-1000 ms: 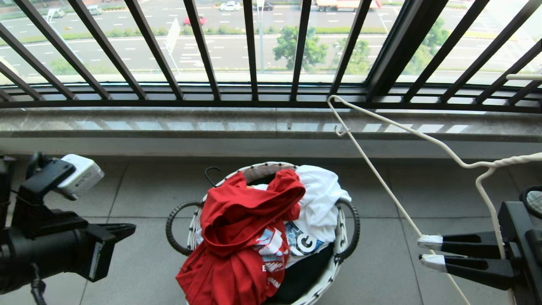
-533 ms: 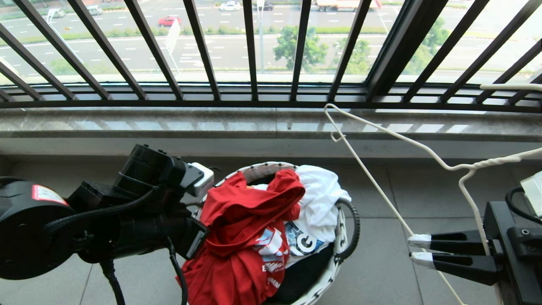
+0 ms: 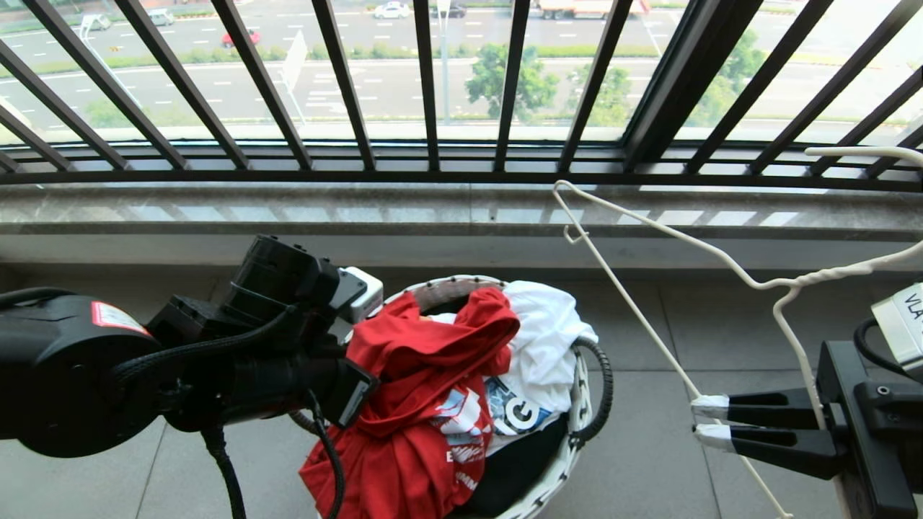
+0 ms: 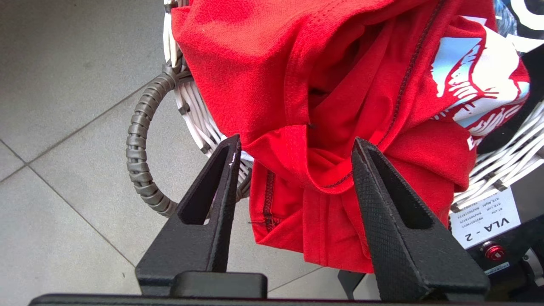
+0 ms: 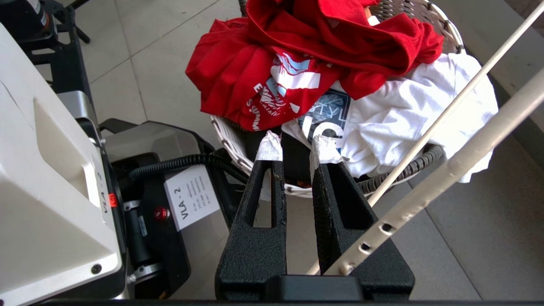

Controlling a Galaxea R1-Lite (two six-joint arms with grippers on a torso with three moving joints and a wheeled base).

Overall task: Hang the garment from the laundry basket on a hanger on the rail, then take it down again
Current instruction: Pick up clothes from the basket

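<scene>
Left hand (image 4: 295,146) is over the near-left rim of the laundry basket (image 3: 577,432), jaws spread roughly halfway. Its fingers (image 4: 212,187) straddle a bunched fold of the garment (image 3: 414,404) but grip nothing; cloth sits between them, no pinch visible.

Garment is a red tee, heaped on top of the basket and spilling over its near-left rim toward the floor (image 3: 634,461). Chest print faces up, partly folded under.

Basket stands on the tiled floor just below the window sill (image 3: 433,216). Also in it: a white printed garment (image 3: 544,339) on the far-right side, and a black garment (image 3: 515,461) under the pile at the near side.

Right hand (image 3: 694,419) is to the right of the basket, well clear of it. Taped fingertips (image 5: 270,146) stand nearly together, narrow gap only. The hanger (image 3: 634,295) is carried by this hand: its lower wire passes the fingertips in the head view, but I cannot tell whether the tips themselves pinch it. Hanger is tilted, one shoulder corner up against the sill, twisted neck toward the right edge.

Window railing (image 3: 433,86) behind, road outside.
</scene>
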